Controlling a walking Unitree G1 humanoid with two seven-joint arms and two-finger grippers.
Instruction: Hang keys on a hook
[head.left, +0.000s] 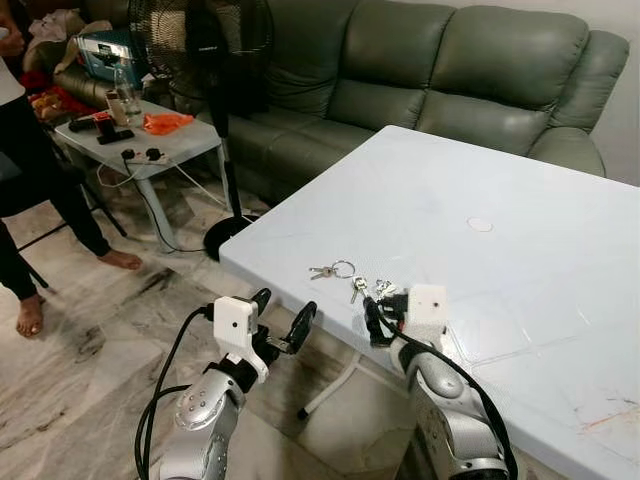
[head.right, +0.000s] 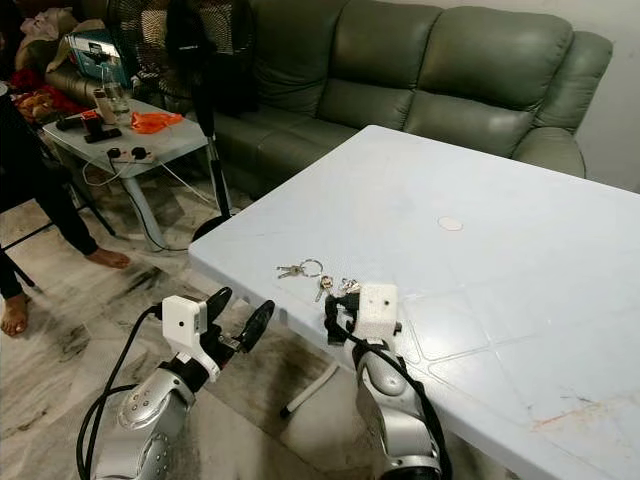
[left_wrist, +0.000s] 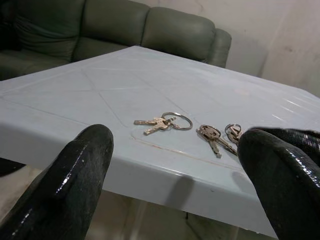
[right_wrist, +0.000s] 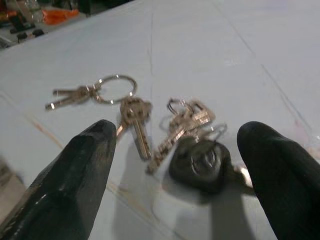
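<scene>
Several silver keys lie near the front left edge of the white table (head.left: 500, 270). One ring with small keys (head.left: 333, 269) is furthest left, two keys lie beside it, and a bunch with a black fob (right_wrist: 200, 162) is nearest my right gripper. My right gripper (head.left: 385, 308) rests low over the table just short of this bunch, open, its fingers (right_wrist: 80, 170) on either side of the keys and touching none of them. My left gripper (head.left: 282, 312) is open in the air off the table's edge, facing the ring of keys (left_wrist: 165, 121).
A green sofa (head.left: 450, 80) stands behind the table. A standing fan (head.left: 215, 60) is at the table's left corner. A side table (head.left: 140, 140) with a bottle and clutter is at far left, with a person's legs (head.left: 40, 200) beside it on the marble floor.
</scene>
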